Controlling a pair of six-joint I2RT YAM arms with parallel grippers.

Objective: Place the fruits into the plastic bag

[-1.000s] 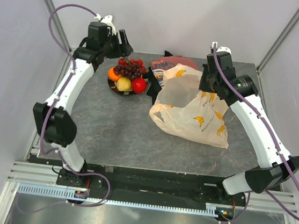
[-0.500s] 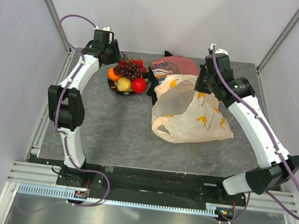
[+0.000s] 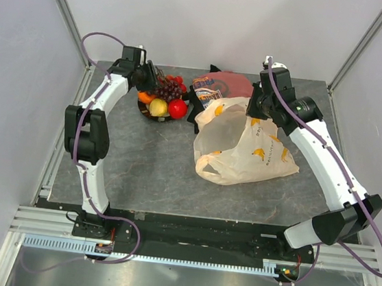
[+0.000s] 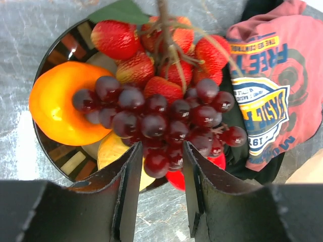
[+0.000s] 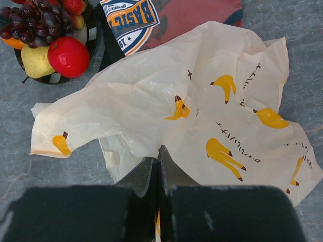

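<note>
The fruits lie on a dark plate [image 3: 141,110]: a red apple [image 3: 177,108], an orange [image 3: 144,97], a yellow pear [image 3: 158,107], dark grapes [image 3: 167,89] and strawberries [image 3: 175,80]. My left gripper [image 3: 152,78] is open right at the plate. In the left wrist view its gripper [image 4: 161,160] straddles the lowest grapes [image 4: 156,113] of the bunch, with the orange [image 4: 55,106] to the left. My right gripper [image 3: 253,109] is shut on the top edge of the plastic bag [image 3: 245,149] and holds it up. The right wrist view shows that gripper [image 5: 160,151] pinching the bag [image 5: 202,101].
A red-and-black printed cloth [image 3: 215,85] lies between the plate and the bag, touching both; it also shows in the left wrist view [image 4: 272,85]. The table's back edge and rear wall stand just behind the plate.
My left arm has lowered its gripper onto the grapes. My right gripper has barely moved.
</note>
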